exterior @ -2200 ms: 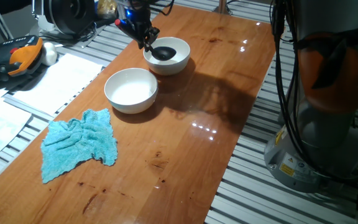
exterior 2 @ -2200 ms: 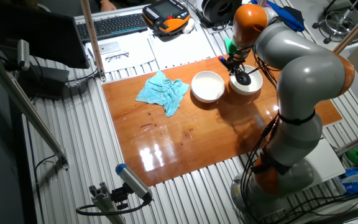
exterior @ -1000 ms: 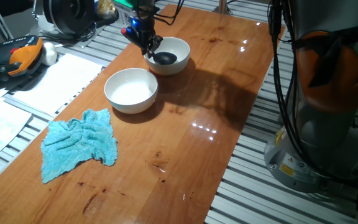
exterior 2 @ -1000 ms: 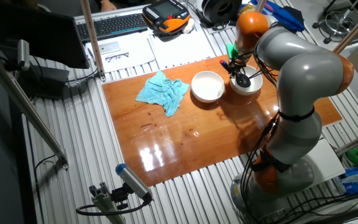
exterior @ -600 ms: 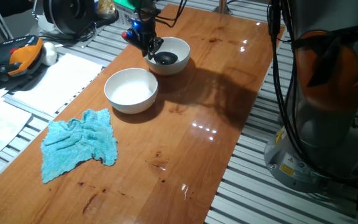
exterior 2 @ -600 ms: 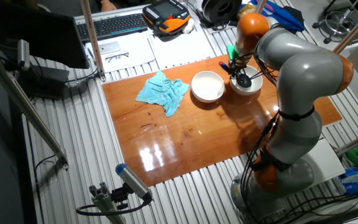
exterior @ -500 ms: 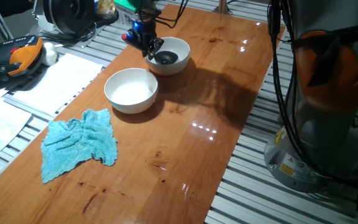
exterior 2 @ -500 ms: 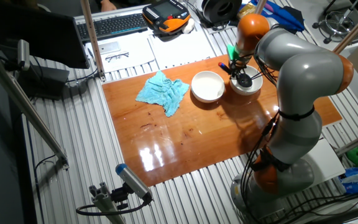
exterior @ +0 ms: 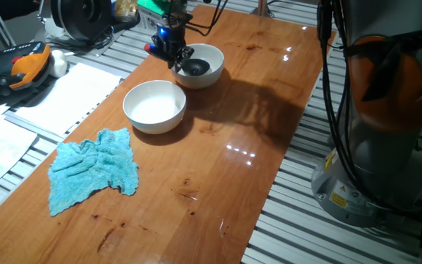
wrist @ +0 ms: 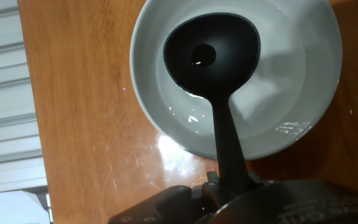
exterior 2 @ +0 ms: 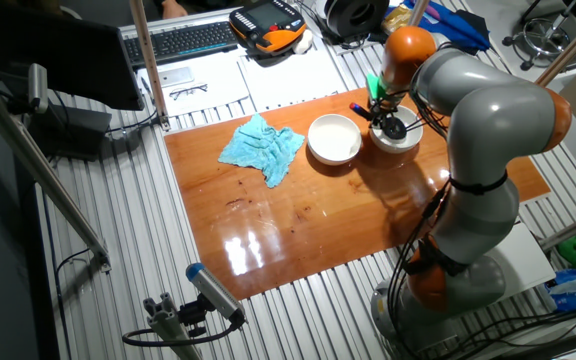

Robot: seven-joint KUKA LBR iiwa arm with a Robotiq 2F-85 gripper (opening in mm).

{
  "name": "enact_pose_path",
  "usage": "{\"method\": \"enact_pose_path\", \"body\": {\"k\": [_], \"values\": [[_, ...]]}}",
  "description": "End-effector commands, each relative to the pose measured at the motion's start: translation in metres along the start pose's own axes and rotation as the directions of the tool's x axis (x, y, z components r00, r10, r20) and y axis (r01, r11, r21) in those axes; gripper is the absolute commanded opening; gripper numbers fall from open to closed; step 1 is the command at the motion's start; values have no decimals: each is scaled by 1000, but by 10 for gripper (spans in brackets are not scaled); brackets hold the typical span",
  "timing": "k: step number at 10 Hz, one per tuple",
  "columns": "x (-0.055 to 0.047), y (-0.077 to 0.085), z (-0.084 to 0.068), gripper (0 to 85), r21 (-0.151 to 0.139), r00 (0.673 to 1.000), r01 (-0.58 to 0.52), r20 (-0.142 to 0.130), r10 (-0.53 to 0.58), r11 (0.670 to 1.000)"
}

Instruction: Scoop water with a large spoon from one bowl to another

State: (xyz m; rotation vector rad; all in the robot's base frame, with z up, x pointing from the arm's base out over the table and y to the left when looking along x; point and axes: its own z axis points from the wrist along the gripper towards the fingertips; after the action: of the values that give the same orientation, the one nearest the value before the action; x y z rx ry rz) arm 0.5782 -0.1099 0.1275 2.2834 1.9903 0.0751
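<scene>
The large spoon, a black ladle [wrist: 211, 53], has its deep cup down inside the far white bowl [exterior: 215, 56], against the bowl's inner wall. My gripper [exterior: 173, 45] is shut on the ladle's thin handle [wrist: 227, 140] just outside the bowl's rim [wrist: 146, 102]. The handle's red tip [exterior 2: 354, 104] sticks out behind the fingers. Water [wrist: 191, 116] shows only as faint glints along the bowl's wall and a small pool in the ladle's cup. A second white bowl [exterior: 154, 106] stands beside it, nearer the cloth; in the other fixed view this bowl [exterior 2: 334, 138] sits left of the gripper [exterior 2: 376, 106].
A crumpled blue cloth [exterior: 94, 170] lies on the wooden table [exterior: 255, 110] in front of the second bowl. Papers [exterior: 57, 95], a keyboard [exterior 2: 183, 40] and an orange-black pendant [exterior: 24, 64] sit off the table's edge. The arm's grey base [exterior: 372, 147] stands at the right.
My hand has moved mainly downward, tipping the handle lower. The ladle's cup has stayed inside the far bowl.
</scene>
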Motion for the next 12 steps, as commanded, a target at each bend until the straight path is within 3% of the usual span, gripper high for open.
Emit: {"method": "enact_pose_path", "body": {"k": [1,7,12], "values": [[1,0,2,0,0,1000,-1,0,1,1000],[3,4,15,0,-13,1000,6,3,-6,1000],[5,4,16,0,-25,1000,10,1,-10,1000]]}}
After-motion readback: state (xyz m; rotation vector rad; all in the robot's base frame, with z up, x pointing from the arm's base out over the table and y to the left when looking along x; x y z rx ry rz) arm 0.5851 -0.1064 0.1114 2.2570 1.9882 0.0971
